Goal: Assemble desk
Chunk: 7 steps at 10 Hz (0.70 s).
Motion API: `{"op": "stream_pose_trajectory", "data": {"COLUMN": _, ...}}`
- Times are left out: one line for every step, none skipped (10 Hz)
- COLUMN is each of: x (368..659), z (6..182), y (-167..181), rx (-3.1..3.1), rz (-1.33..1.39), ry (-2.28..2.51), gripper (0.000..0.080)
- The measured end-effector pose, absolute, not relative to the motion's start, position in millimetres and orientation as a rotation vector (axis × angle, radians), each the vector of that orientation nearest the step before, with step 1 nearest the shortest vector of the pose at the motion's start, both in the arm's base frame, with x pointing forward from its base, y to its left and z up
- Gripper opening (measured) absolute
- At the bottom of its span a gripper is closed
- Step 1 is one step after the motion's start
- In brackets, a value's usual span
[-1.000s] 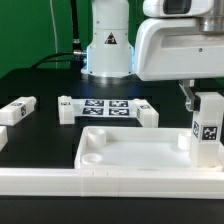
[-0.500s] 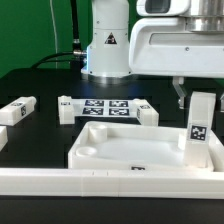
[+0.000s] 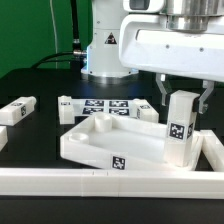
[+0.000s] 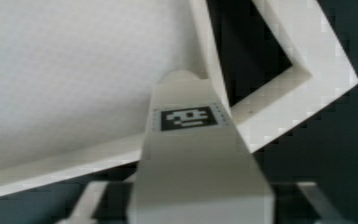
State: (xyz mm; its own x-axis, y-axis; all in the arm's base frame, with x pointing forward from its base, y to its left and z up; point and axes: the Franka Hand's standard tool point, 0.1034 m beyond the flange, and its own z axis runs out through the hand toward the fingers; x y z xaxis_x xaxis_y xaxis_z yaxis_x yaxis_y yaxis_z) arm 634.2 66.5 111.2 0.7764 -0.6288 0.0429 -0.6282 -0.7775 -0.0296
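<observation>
The tool [image 3: 182,99] is closed on a white leg [image 3: 180,125] and holds it upright by its upper end, one finger pressed on each side of it. The leg carries a black-and-white tag on the side facing the exterior view. Its lower end is down at the corner of the desk top [image 3: 105,140] nearest the exterior view's right. The pictures do not show whether it sits in the corner socket.

The desk top lies flat on the dark surface [image 3: 35,75] with its rimmed side up. It is turned at an angle to the front rail [image 3: 50,180], and its near edge bears a tag. A round socket shows in the corner toward the exterior view's left. A second rail [image 3: 212,150] runs along the exterior view's right, just beside the held leg.

In the wrist view the leg [image 4: 194,150] runs away from the camera, tag [image 4: 188,117] uppermost, and its far end meets the corner of the desk top [image 4: 69,90]. The angled rail [image 4: 314,60] lies beyond that corner, with a strip of dark surface between them.

Behind the desk top, the marker board [image 3: 108,105] lies flat in front of the robot's base [image 3: 105,50]. One loose leg [image 3: 68,108] lies at each end of it, the other [image 3: 147,112] close behind the tool. A third loose leg [image 3: 18,110] lies well apart, toward the exterior view's left.
</observation>
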Motion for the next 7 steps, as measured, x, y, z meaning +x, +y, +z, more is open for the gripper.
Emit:
{"op": "stream_pose_trajectory", "data": {"x": 633.8, "z": 110.1, "y": 67.1, "rx": -2.949, "rz": -0.076, "ry": 1.042, "gripper": 0.0472}}
{"op": "stream_pose_trajectory", "data": {"x": 633.9, "z": 111.6, "y": 68.3, "rx": -2.952, "rz": -0.077, "ry": 1.029, "gripper": 0.0472}}
{"op": "stream_pose_trajectory", "data": {"x": 633.8, "z": 121.1, "y": 71.8, "rx": -2.958, "rz": -0.082, "ry": 0.992, "gripper": 0.0606}}
{"op": "stream_pose_trajectory", "data": {"x": 628.0, "z": 130.8, "y": 72.8, "rx": -2.958, "rz": -0.079, "ry": 0.967, "gripper": 0.0606}}
{"op": "stream_pose_trajectory", "data": {"x": 621.8, "z": 140.1, "y": 70.3, "rx": -2.955, "rz": -0.065, "ry": 0.970, "gripper": 0.0643}}
{"op": "stream_pose_trajectory", "data": {"x": 620.8, "z": 146.3, "y": 67.9, "rx": -2.950, "rz": -0.070, "ry": 0.969, "gripper": 0.0643}}
{"op": "stream_pose_trajectory", "data": {"x": 620.9, "z": 144.0, "y": 68.7, "rx": -2.952, "rz": -0.071, "ry": 0.967, "gripper": 0.0649}}
